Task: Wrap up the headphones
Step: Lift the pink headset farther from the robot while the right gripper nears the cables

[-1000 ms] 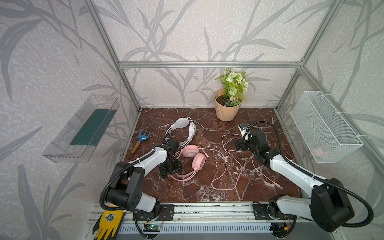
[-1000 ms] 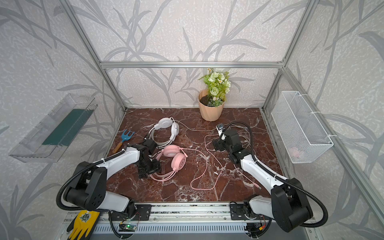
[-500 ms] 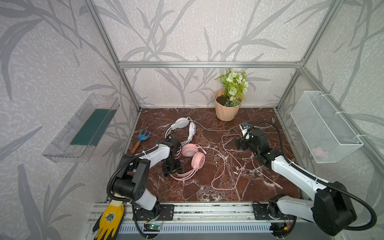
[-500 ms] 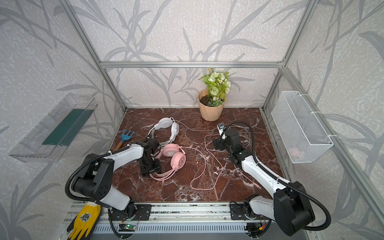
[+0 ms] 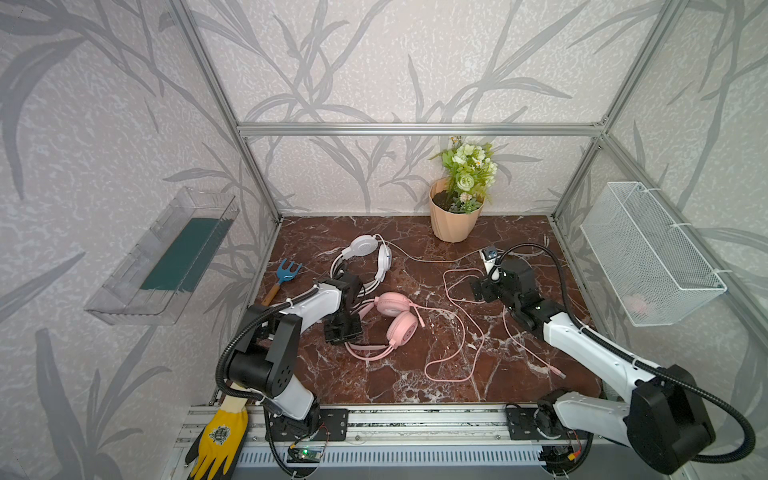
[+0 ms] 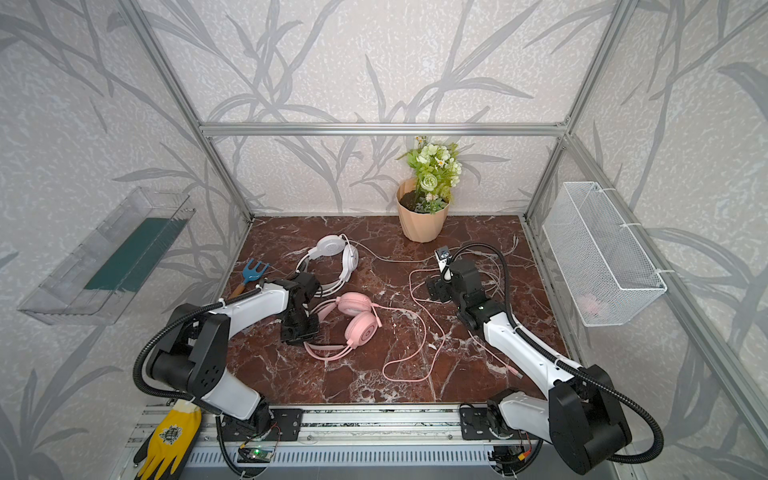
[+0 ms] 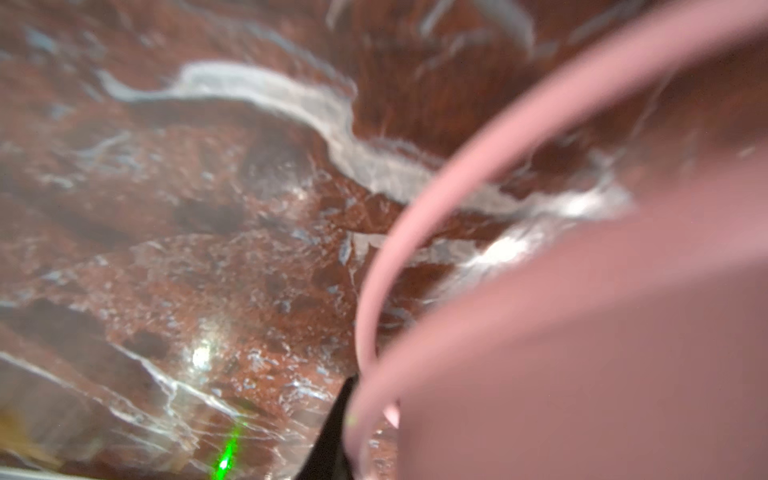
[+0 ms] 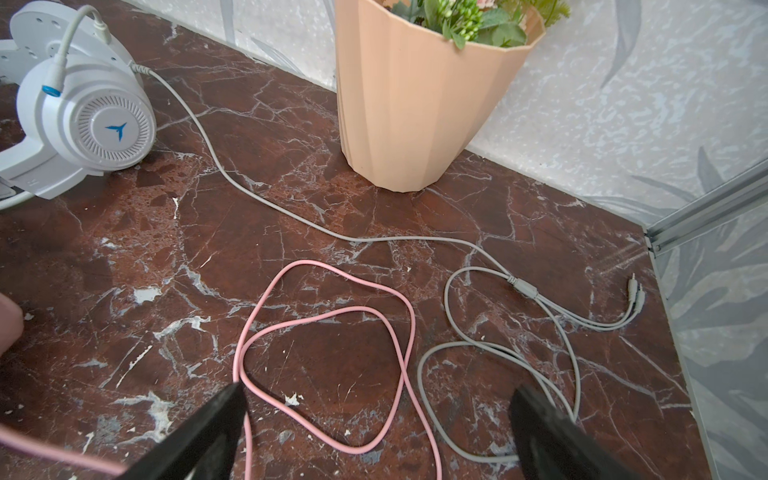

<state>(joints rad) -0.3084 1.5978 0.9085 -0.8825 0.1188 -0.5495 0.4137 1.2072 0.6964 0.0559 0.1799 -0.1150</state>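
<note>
In both top views the pink headphones lie on the red marble floor beside the left gripper; the blurry left wrist view leaves its grip unclear; in the right wrist view the right gripper gapes wide above the pink cable.

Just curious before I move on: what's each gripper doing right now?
Left gripper: down at the pink headphones; it is nearly closed; whether it is still moving cannot be told.
Right gripper: open, holding nothing, over the pink cable.

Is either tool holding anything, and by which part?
The right tool is open and holds nothing. The left tool is at the headband of the pink over-ear headset; a grip there cannot be told.
</note>
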